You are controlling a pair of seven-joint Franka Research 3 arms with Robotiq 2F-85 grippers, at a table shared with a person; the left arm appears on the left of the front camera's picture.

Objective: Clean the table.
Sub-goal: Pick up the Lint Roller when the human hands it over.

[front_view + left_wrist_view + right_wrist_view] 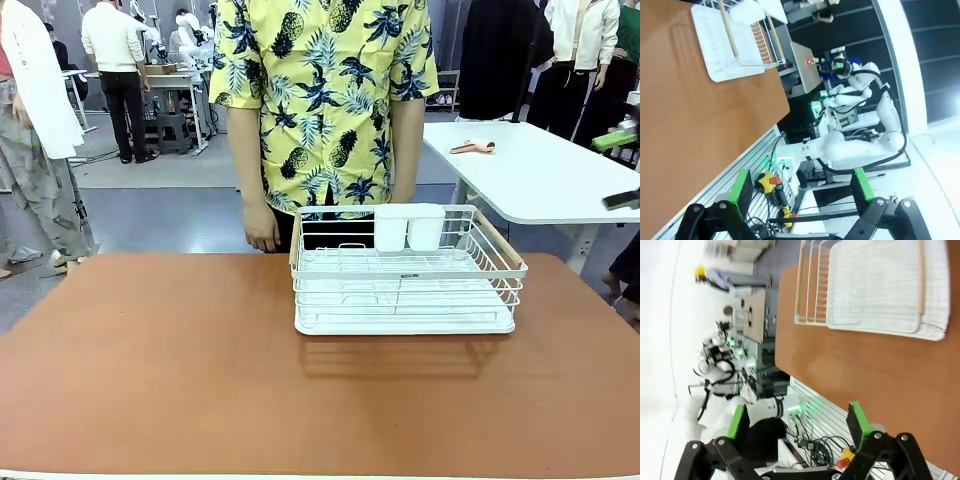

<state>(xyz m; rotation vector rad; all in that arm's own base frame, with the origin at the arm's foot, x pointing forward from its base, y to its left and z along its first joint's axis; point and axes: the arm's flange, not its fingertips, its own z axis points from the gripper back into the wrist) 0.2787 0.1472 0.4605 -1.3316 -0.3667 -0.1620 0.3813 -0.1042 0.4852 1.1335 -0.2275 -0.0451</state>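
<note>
Rack, long side across the table, lies ahead of right claw, seemingly farther from left claw; both gape wide, empty.

The reddish-brown desk spans the lower frame. A white wire dish rack sits on it, right of centre.

Dish rack on table, person behind.
</note>
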